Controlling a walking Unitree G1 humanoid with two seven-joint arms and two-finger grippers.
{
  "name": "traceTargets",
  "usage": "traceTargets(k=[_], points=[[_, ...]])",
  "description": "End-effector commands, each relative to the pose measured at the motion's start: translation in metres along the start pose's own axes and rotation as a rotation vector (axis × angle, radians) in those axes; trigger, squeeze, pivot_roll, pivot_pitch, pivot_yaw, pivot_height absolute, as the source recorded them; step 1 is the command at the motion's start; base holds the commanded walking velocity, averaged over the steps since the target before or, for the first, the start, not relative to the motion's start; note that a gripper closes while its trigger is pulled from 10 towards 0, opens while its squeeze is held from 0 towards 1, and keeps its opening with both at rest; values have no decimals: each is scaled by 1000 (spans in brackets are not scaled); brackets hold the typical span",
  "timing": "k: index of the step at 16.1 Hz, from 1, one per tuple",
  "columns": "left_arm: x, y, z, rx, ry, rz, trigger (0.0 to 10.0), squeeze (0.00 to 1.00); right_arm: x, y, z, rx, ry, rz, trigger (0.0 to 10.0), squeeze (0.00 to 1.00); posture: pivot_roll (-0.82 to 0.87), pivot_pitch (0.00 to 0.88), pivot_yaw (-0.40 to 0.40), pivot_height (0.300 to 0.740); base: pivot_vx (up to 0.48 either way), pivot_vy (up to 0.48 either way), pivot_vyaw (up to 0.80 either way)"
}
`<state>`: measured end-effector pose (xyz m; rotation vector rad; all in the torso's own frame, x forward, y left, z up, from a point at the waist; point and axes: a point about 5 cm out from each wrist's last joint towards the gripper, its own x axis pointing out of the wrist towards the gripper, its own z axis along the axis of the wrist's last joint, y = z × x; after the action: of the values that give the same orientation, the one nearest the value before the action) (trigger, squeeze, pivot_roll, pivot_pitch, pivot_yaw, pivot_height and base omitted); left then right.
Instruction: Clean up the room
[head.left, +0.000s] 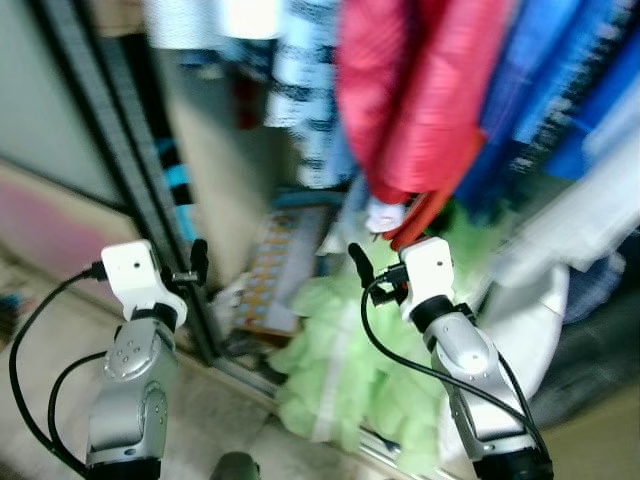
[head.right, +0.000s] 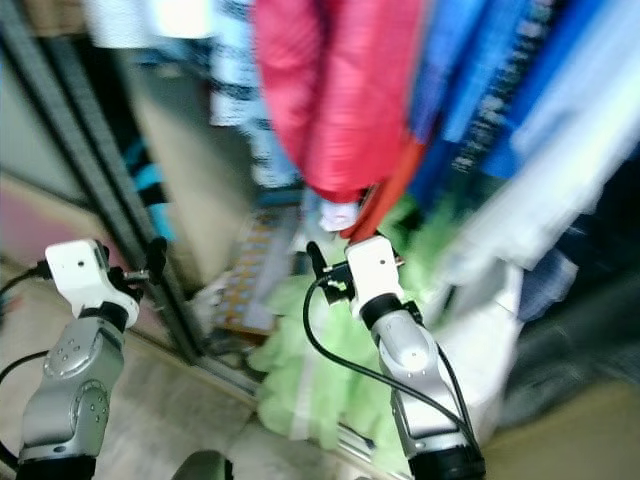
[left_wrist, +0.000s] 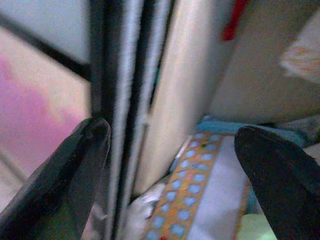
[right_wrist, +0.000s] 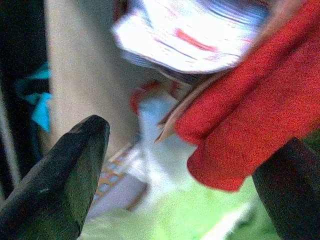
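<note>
Head views blurred. Robot faces an open wardrobe with a dark sliding-door frame (head.left: 150, 190) running down to a floor track. Pale tiled floor (head.left: 60, 350) in front.

Hanging inside: red garment (head.left: 410, 100), blue garments (head.left: 560, 90) to its right, a white and dark patterned one (head.left: 300, 90) to its left. A white garment (head.left: 590, 220) hangs at far right.

Wardrobe bottom: a light green fluffy cloth (head.left: 340, 370) heaped there and spilling over the track toward the floor. Behind it a flat patterned box (head.left: 275, 265), orange with blue spots, leans against the beige inner wall (head.left: 215, 170).

Left gripper (head.left: 197, 262) raised just beside the door frame, fingers spread apart, nothing between them; left wrist view shows frame and patterned box beyond.

Right gripper (head.left: 362, 268) raised above the green cloth, just under the hem of the red garment, fingers apart, holding nothing.
</note>
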<state>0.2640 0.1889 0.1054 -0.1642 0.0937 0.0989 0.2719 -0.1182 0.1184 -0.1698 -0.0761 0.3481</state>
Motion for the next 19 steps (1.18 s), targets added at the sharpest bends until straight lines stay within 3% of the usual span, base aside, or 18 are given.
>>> traceTargets(k=[1, 3, 4, 5, 6, 8, 11, 12, 14, 15, 19], points=[[-1, -7, 3, 77, -4, -25, 10000, 0, 3, -5, 0, 7, 3, -17, 10000, 0, 94, 0, -40, 740, 0, 0, 800], [-1, -8, 7, 140, -36, 13, 10000, 0, 6, -5, 1, 11, -2, -12, 10000, 0, 95, 0, -39, 740, 0, 0, 800], [-5, -11, 12, 22, -81, -40, 10000, 0, 8, -5, 2, 15, -6, -11, 10000, 0, 96, 0, -39, 740, 0, 0, 800], [-7, -12, 13, -1, -90, -57, 10000, 0, 9, -5, 2, 18, -7, -12, 10000, 0, 98, 0, -37, 740, 0, 0, 800], [-6, -11, 11, 51, -75, -37, 10000, 0, 9, -5, 2, 18, -7, -12, 10000, 0, 98, 0, -37, 740, 0, 0, 800], [-8, -13, 7, 78, -70, -70, 10000, 0, 9, -4, -2, 23, 0, -18, 10000, 0, 103, 0, -29, 740, 0, 0, 800], [-3, -12, 10, 236, -116, 42, 10000, 0, 13, -3, -2, 32, -4, -27, 10000, 0, 102, 0, -17, 740, 0, 0, 800], [-1, -14, 9, 262, -91, 59, 10000, 0, 15, -3, -1, 30, -11, -29, 10000, 0, 101, 0, -15, 740, 0, 0, 800], [0, -23, 13, 222, -126, -32, 10000, 0, 18, -6, 0, 28, -16, -37, 10000, 0, 103, 0, -14, 740, 0, 0, 800], [2, -26, 17, 282, -160, 1, 10000, 0, 19, -8, -1, 27, -16, -46, 10000, 0, 107, 0, -16, 740, 0, 0, 800], [-3, -31, 16, 163, -181, -127, 10000, 0, 20, -7, 0, 24, -18, -41, 10000, 0, 104, 0, -23, 740, 0, 0, 800]])
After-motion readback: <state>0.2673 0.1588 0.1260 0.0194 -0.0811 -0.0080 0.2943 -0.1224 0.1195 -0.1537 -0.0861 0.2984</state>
